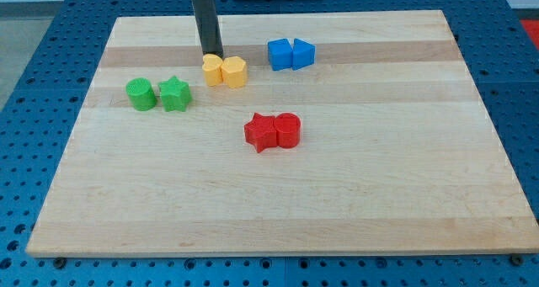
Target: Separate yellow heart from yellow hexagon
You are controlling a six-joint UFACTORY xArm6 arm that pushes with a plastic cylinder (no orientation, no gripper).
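My tip [214,55], the bare lower end of the straight dark rod, has no jaws to spread or close; it rests on the pale wooden board [354,203] and grips nothing. Just below it toward the view's bottom, touching or nearly so, sits the yellow heart-shaped block [212,70], and pressed against that block's far side, toward the view's right, is the yellow hexagonal block [235,71].

The two yellow blocks are in contact, so by my judgement the separation has not begun; the whole push is left. From this spot the tip seems placed to drive the heart away from its neighbour.

Farther right of the tip lie two blue blocks [290,54], side by side. Well off to its left are the green round block [141,94] and green star block [175,94]. Farthest, toward the view's bottom right, the red star block [261,132] and red round block [288,130] touch.
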